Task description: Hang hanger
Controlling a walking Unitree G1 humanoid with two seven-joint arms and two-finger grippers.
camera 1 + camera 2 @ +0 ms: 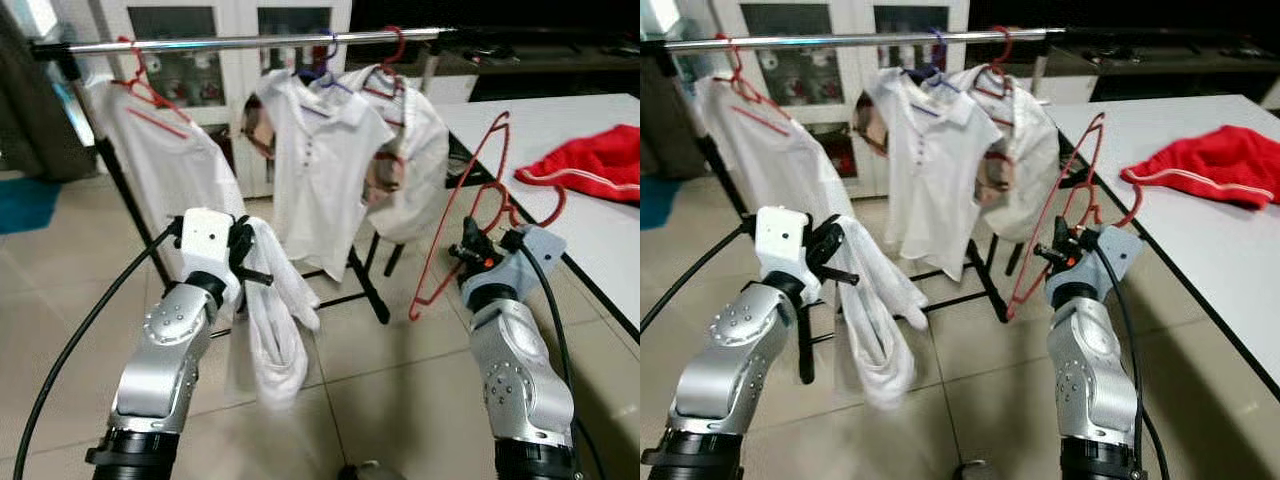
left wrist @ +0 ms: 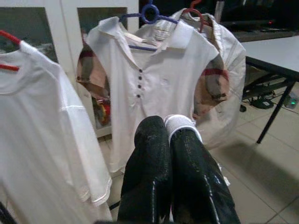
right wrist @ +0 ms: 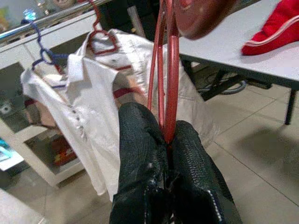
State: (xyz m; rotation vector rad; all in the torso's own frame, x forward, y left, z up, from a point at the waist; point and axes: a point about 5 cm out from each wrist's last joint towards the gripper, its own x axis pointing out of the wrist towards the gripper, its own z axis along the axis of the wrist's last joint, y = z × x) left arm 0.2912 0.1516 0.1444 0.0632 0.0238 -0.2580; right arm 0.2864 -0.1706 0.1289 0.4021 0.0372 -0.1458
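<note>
Where the right gripper (image 3: 169, 140) meets its load, both black fingers (image 3: 140, 140) are pressed together on the wire of a red hanger (image 1: 470, 190), which stands up from the pinch and leans toward the rail. That hanger is bare and held in the air between the hung shirts and the table edge — not on the rail.

The left gripper (image 2: 169, 135) is likewise closed, its fingers clamped on a fold of white cloth (image 2: 180, 122); this white garment (image 1: 275, 320) droops from the grip in a long loose hang toward the tiled floor (image 1: 380, 350).

Beyond both arms a metal clothes rail (image 1: 240, 42) runs across the scene on a dark stand. Three garments hang from it:
- a white shirt (image 1: 165, 150) on a red hanger at the robot's left;
- a white polo shirt (image 1: 320, 160) with checked sleeve linings on a blue hanger (image 2: 150, 13), near the middle;
- a further white shirt (image 1: 420, 170) on a red hanger, just beside and partly behind the polo.

To the robot's right stands a white table (image 1: 600, 230), on which a red garment (image 1: 595, 165) with white trim lies crumpled. Behind the rail — a white cabinet (image 1: 235, 20) with glazed doors.
</note>
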